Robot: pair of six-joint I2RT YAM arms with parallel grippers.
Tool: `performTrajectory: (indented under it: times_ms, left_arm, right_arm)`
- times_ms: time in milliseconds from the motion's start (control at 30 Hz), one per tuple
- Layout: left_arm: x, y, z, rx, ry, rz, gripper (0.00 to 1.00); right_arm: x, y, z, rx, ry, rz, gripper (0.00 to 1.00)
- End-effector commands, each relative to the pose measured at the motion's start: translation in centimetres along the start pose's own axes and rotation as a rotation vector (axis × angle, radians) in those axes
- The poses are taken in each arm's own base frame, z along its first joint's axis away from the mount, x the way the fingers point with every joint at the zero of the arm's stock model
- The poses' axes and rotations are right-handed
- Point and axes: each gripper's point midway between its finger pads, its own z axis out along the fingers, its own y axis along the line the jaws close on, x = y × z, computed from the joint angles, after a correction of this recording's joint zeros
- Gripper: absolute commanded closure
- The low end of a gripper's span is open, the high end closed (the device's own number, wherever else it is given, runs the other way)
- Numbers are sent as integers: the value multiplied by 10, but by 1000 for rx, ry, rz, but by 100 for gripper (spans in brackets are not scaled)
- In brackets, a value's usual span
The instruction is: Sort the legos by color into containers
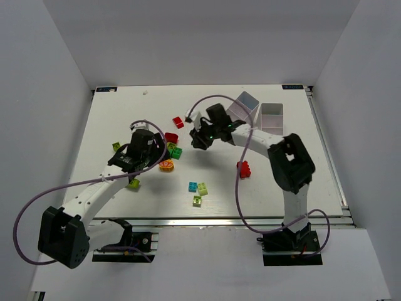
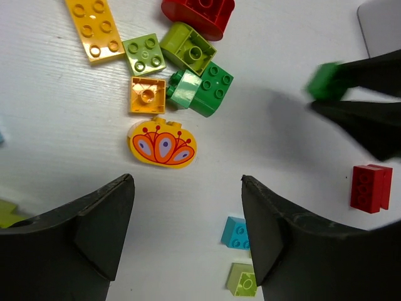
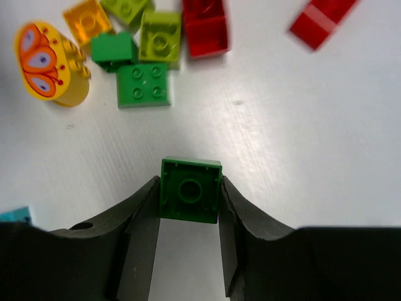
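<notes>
Tabletop (image 1: pixel 125 113): white, matte, rectangular; faint grain visible in the wrist views. Blue tag at far-left corner (image 1: pixel 105 89), a second at far-right corner (image 1: pixel 292 86). Small white speck (image 1: pixel 145 93) near the far edge. Metal rail (image 1: pixel 207 221) along the near edge. Plain white walls (image 1: pixel 200 37) enclose three sides.

Brick cluster (image 1: pixel 170 149) mid-table, lone brick (image 1: pixel 178 121) just behind it. Held brick (image 3: pixel 190 182) sits between the right gripper (image 3: pixel 188 195) fingers, right of the cluster. First tray (image 1: pixel 248 100) and second tray (image 1: pixel 272 110) side by side, far right. Three loose bricks (image 1: pixel 197 191) front centre.
</notes>
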Motion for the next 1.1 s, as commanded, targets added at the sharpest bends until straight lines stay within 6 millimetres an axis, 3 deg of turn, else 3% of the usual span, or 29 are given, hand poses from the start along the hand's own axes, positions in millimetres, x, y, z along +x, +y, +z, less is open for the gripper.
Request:
performTrajectory:
  times_ms: [0, 33, 67, 233, 300, 500, 600, 733, 867, 1067]
  left_arm:
    - [-13, -21, 7, 81, -24, 22, 22]
    - [-12, -23, 9, 87, -18, 33, 22]
    - [-10, -23, 15, 86, -8, 39, 22]
    - [-12, -30, 23, 107, -6, 52, 22]
    - [-10, -31, 26, 112, -1, 54, 22]
    - [-7, -29, 28, 109, 7, 77, 22]
    - [-6, -27, 29, 104, 9, 80, 22]
    - [-6, -27, 27, 105, 6, 80, 22]
    - [-7, -27, 26, 105, 2, 80, 22]
    - [-8, -26, 23, 104, 2, 76, 22]
  right_arm:
    - [-61, -24, -79, 13, -198, -36, 100]
    - [-63, -40, -105, 42, -224, -51, 100]
    - [-61, -45, -116, 50, -228, -52, 100]
    - [-27, -108, -188, 267, -188, -42, 100]
    - [-6, -138, -213, 379, -145, -6, 100]
    - [35, -199, -268, 624, -88, 87, 100]
    - [50, -219, -281, 683, -77, 148, 100]
    - [70, -241, -282, 721, -53, 229, 100]
    - [76, -248, -278, 716, -49, 268, 100]
    - [82, -259, -272, 717, -57, 298, 83]
